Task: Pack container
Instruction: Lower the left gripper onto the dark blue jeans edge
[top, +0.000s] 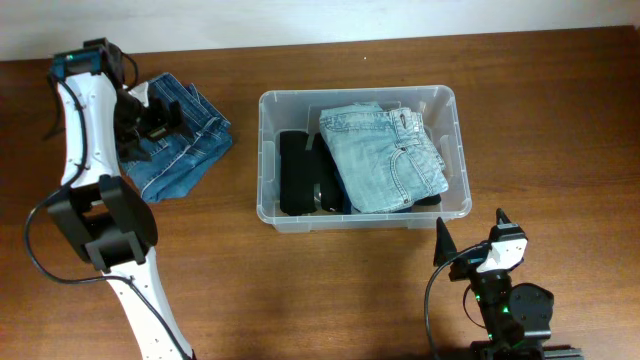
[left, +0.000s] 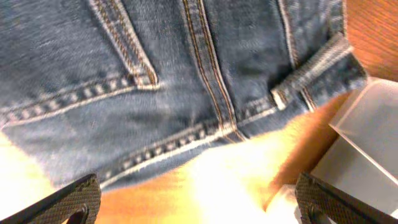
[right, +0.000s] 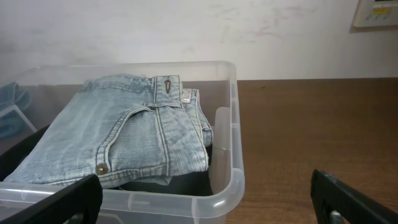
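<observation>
Black, ridged fingertips (left: 74, 199) of the left pincer (left: 199, 205) stand wide apart at the bottom corners of the left wrist view. Nothing is held between them. Beneath them lies a pair of dark blue jeans (left: 155, 74), its seams and a belt loop close to the lens. From overhead, the left pincer (top: 150, 115) hangs over that same crumpled pair of jeans (top: 185, 150), which lies on the brown wooden bench (top: 300, 300) near its left rear corner.

The right pincer (top: 471, 232) is likewise spread wide and empty, held well above the front of the bench and just in front of the container's right front corner. Its wrist view looks between the fingers across the clear rim.

The container (top: 265, 150) sits at the middle of the bench, well to the right of the dark jeans. Inside, folded light blue jeans (top: 385, 160) fill the right part, lying over a black garment (top: 298, 175) that shows on the left.
</observation>
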